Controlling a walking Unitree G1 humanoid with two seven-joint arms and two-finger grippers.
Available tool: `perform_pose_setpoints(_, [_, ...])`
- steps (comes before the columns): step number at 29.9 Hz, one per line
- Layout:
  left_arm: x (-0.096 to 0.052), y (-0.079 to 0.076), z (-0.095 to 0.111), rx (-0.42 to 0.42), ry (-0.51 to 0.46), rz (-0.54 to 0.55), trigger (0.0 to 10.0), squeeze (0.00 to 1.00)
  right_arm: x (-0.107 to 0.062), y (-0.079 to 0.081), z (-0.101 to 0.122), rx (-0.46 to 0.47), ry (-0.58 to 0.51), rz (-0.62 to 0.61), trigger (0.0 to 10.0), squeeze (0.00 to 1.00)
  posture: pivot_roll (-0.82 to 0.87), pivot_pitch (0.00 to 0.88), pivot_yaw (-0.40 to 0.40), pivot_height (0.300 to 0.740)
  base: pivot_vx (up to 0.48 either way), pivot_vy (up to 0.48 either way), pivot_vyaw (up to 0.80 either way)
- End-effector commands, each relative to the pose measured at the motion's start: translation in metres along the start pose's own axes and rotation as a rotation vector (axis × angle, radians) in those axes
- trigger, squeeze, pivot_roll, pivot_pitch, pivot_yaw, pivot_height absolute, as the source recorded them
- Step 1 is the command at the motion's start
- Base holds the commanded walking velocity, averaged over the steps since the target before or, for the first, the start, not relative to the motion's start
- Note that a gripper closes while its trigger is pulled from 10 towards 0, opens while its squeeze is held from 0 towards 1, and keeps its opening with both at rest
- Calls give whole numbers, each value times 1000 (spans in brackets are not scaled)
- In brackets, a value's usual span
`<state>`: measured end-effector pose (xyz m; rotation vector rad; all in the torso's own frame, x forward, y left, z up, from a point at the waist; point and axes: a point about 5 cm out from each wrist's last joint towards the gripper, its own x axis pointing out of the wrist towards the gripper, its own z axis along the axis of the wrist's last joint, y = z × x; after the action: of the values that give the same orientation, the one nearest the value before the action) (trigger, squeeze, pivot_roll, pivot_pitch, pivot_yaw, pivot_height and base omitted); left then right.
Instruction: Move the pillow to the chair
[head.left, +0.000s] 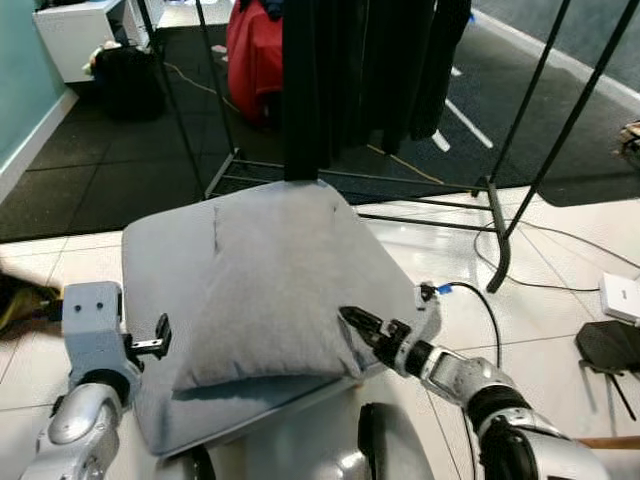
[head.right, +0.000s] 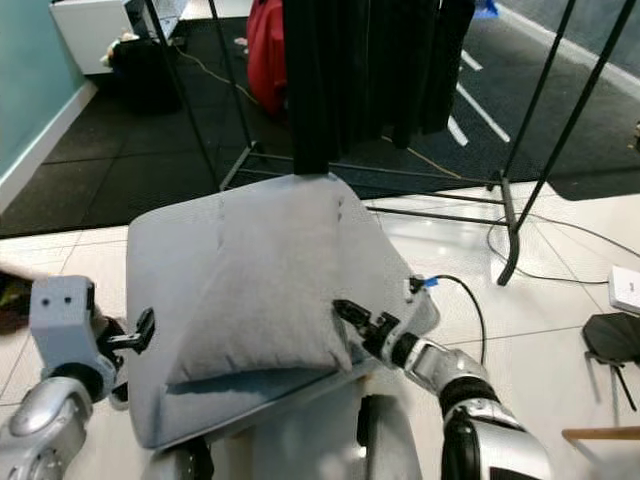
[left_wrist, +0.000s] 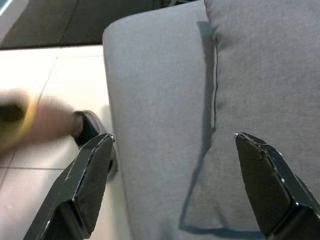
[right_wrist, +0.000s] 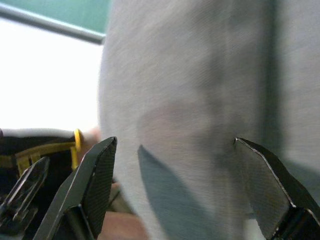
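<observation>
Left gripper (head.left: 160, 337) sits lower left, fingers spread wide. Right gripper (head.left: 362, 327) reaches in from lower right, also spread.

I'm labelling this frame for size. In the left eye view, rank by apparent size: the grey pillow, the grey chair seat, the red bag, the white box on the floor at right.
1. Chair seat, though the pillow covers much of it
2. Pillow
3. Red bag, farther off, so unsure
4. White box, cut by the frame edge
</observation>
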<state>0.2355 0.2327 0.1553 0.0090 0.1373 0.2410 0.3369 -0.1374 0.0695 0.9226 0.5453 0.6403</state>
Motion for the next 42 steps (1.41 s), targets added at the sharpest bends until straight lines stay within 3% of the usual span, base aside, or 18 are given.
perform_pose_setpoints(1, [-2,5,1,7,12,10,10000,0,2,0,-3,14,17,-5,10000,0,-22,236,4,479,0,0,0])
perform_pose_setpoints(5, [-4,6,4,11,7,9,10000,0,4,0,-8,-4,63,-16,10000,0,-3,252,9,479,0,0,0])
perform_pose_setpoints(6, [-5,7,6,14,6,8,10000,0,4,-3,-11,-29,93,-68,10000,0,6,258,12,479,0,0,0])
perform_pose_setpoints(9, [-9,11,10,29,11,8,10000,0,10,-1,-8,-43,86,-143,10000,0,30,272,20,479,0,0,0])
perform_pose_setpoints(15, [-12,13,13,38,15,7,10000,0,17,4,-9,-56,97,-163,10000,0,45,281,22,479,0,0,0])
perform_pose_setpoints(28, [-16,13,17,49,29,1,10000,0,19,11,-12,34,120,-56,10000,0,55,304,25,479,0,0,0])
perform_pose_setpoints(29, [-16,12,17,49,31,0,10000,0,18,8,-16,28,151,-82,0,0,54,305,23,479,0,0,0])
perform_pose_setpoints(42, [-16,8,19,36,30,-9,10000,0,13,4,-9,-23,145,-134,0,0,34,299,15,479,0,0,0])
